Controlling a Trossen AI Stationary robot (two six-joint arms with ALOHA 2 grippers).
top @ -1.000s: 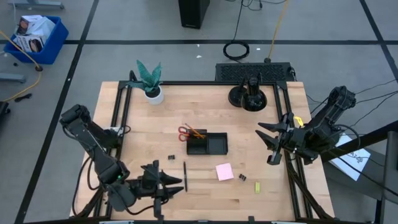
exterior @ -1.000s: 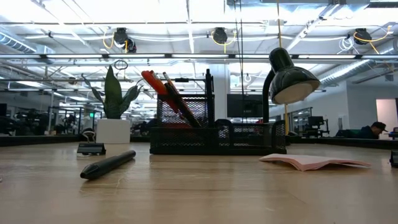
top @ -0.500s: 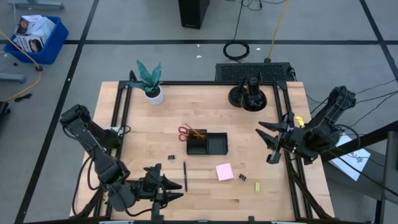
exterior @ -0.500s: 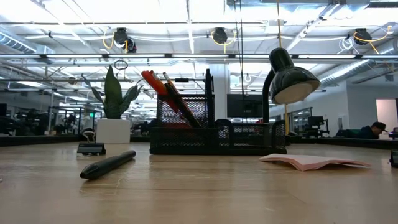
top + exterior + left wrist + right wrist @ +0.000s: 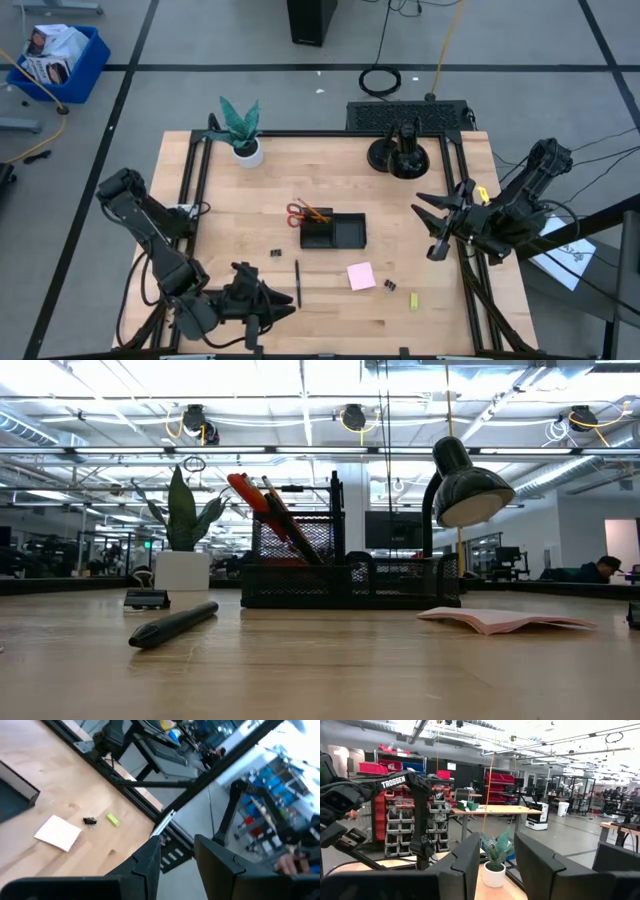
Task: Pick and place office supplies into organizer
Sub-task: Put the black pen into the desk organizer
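Black mesh organizer tray [image 5: 333, 231] sits mid-worktop [image 5: 250, 200] with red-handled scissors [image 5: 297, 212] and an orange pencil [image 5: 315, 213] already leaning in its left end; a slim black pen [image 5: 298, 283] lies on the wood just in front of it, with a pink sticky-note pad [image 5: 361, 276], a tiny black binder clip [image 5: 391, 286] and a small yellow-green piece [image 5: 414, 301] farther right. The left pincer [image 5: 272, 301] hovers beside the pen, fingers [image 5: 150, 857] slightly parted and empty; the right pincer [image 5: 433, 228] waits at the right edge, parted too. The pen looks the likely next pick: align the fingers across its shaft, descend at mid-length, close firmly so it cannot roll, then lift clear before carrying it over the tray.
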